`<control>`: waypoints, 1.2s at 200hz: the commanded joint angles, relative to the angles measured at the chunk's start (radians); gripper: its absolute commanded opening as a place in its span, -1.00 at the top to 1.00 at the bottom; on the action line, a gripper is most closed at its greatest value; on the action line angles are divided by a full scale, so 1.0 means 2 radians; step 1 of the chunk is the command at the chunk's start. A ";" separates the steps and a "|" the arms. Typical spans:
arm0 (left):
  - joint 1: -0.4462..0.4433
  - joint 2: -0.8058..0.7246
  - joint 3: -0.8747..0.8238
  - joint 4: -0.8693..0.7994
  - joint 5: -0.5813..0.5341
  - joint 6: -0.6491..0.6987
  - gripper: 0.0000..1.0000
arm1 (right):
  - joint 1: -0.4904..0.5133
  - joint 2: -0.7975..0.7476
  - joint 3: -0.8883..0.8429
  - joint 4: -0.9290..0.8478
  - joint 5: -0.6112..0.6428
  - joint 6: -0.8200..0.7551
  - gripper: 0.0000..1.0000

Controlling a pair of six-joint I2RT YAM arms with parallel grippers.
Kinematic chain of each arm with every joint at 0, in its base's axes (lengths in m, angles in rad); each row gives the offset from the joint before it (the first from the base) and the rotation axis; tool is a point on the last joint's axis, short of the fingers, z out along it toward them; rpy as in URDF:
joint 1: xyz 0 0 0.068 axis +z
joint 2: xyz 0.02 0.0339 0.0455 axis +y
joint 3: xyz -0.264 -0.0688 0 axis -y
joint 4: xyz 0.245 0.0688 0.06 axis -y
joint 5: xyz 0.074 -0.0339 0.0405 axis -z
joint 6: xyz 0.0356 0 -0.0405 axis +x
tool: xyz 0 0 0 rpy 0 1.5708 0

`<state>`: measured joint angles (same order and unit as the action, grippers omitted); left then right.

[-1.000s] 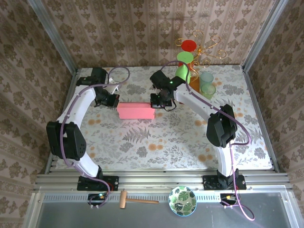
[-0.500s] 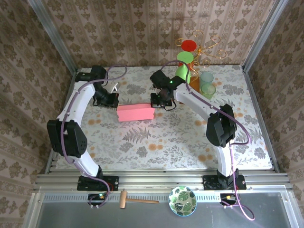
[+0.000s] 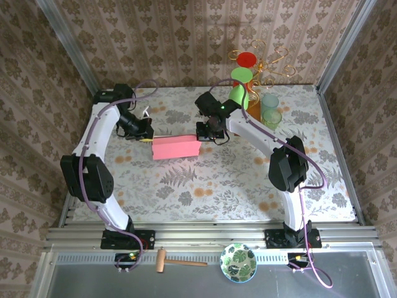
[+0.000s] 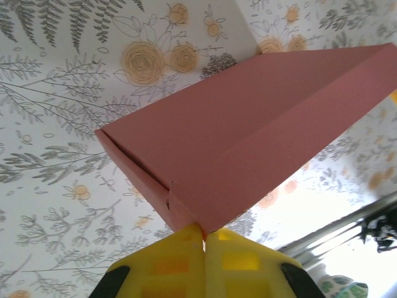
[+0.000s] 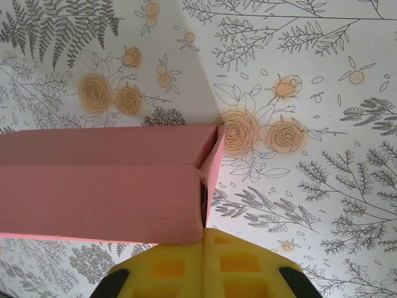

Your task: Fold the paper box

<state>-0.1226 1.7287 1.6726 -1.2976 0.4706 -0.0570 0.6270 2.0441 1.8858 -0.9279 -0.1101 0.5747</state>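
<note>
Looking down, I see the paper box folded shut on the floral counter, between both arms. At its left end, the left end effector has its fingers pressed together; the right end effector, likewise together, sits at its right end.

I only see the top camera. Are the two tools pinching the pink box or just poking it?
Observer: Left wrist view: the left tool is shut with nothing between, its yellow tip meeting a corner of the pink thin-cardboard box.
Operator: And the other one?
Observer: Right wrist view: the right tool is shut too, tip at the box's end.
Operator: Is the box all closed?
Observer: At that end a flap sits slightly ajar, leaving a thin gap.
</note>
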 commanded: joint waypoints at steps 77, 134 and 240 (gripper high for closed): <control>0.031 -0.054 -0.082 0.110 0.083 -0.096 0.79 | 0.005 0.018 -0.010 -0.043 0.022 0.000 1.00; 0.049 -0.120 -0.054 0.117 0.031 -0.098 -1.00 | 0.005 0.019 -0.006 -0.048 0.025 0.005 1.00; -0.006 -0.338 -0.162 0.205 -0.217 -0.215 -0.78 | 0.006 0.021 -0.008 -0.051 0.025 0.005 1.00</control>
<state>-0.0277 1.0729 1.3941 -0.8738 0.0292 -0.4118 0.6327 2.0441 1.8858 -0.9466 -0.0818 0.5789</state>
